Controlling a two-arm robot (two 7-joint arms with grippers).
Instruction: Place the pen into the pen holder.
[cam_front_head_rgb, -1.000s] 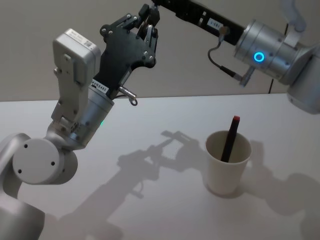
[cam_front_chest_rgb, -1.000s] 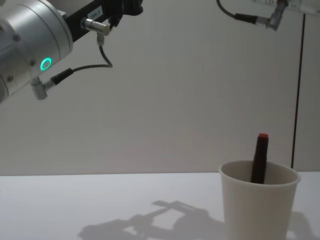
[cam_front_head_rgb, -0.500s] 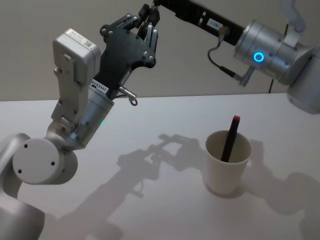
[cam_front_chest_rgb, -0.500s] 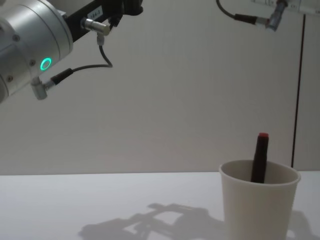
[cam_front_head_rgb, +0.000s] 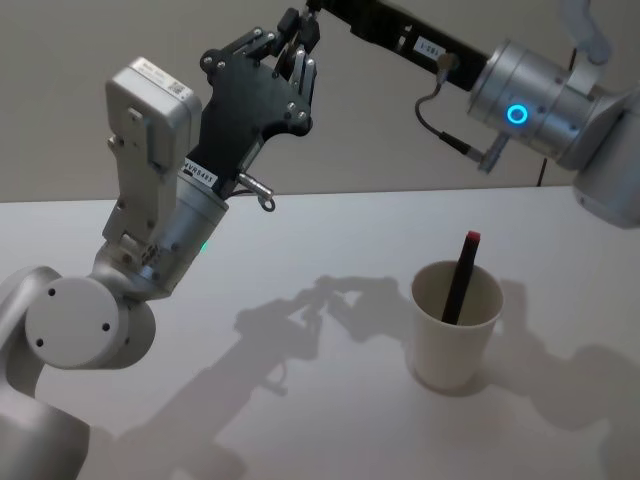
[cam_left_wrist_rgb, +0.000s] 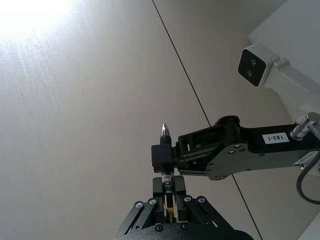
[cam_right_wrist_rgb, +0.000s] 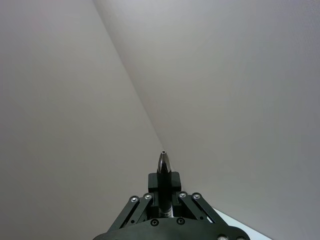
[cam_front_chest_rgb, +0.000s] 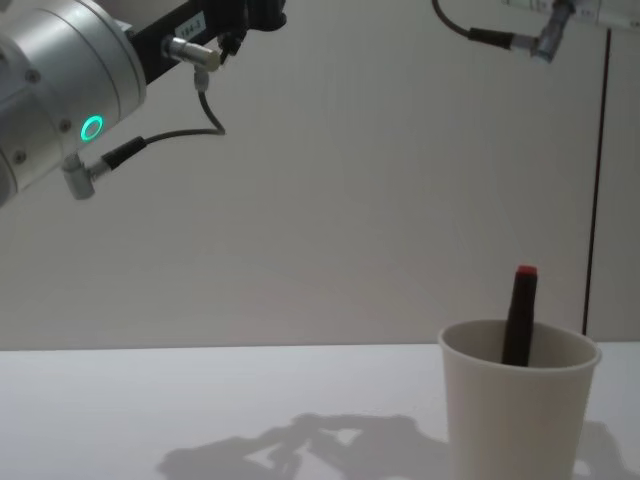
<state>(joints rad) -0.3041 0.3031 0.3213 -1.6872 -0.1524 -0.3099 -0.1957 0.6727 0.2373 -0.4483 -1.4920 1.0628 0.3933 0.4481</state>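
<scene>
High over bench (cam_front_head_rgb: 330, 230), well apart from cup (cam_front_head_rgb: 455, 345) w/ red-capped pen (cam_front_head_rgb: 463, 275): gripping pen (cam_right_wrist_rgb: 163, 164) w/ L tool (cam_left_wrist_rgb: 169, 192) & R tool (cam_right_wrist_rgb: 164, 184).

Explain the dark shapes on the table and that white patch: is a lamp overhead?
Head view: the raised arms throw soft shadows onto the table beside the pen holder, so light is probably overhead. Chest view: the same shadows, low. Left wrist view: glare washes out one corner, while the left end effector and right end effector gripping a pen look sharp.
</scene>
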